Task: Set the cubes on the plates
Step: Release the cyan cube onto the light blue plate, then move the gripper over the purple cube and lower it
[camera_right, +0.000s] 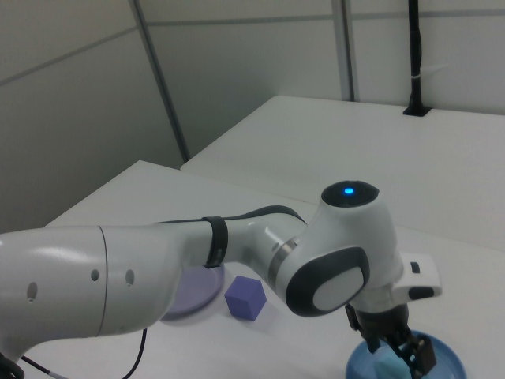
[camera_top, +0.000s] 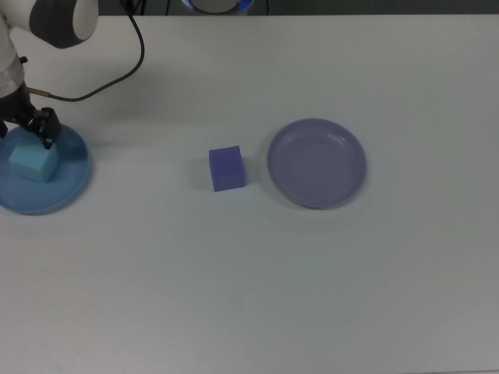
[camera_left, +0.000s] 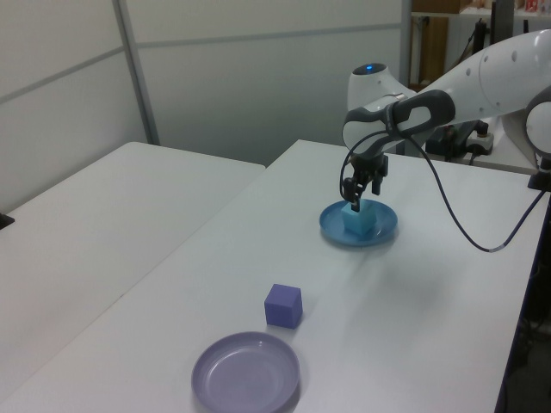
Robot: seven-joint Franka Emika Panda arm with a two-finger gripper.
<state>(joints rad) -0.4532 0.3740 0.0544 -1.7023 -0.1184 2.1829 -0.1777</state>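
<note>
I see the small matte cyan cube (camera_top: 31, 162) resting on the round sky-blue plate (camera_top: 66, 187); my gripper (camera_left: 357, 192) just above it looks released.

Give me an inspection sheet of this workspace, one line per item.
Surface: white table, bare apart from the job's things.
Job's things: cyan cube lies on the blue plate; indigo cube sits on the table beside the lavender plate, which holds nothing.
Clutter: nothing seen.
End effector: just above the cyan cube, open, holding nothing.
Cables: black cable runs from the arm across the table.
Surroundings: grey partition walls, a second white table.
</note>
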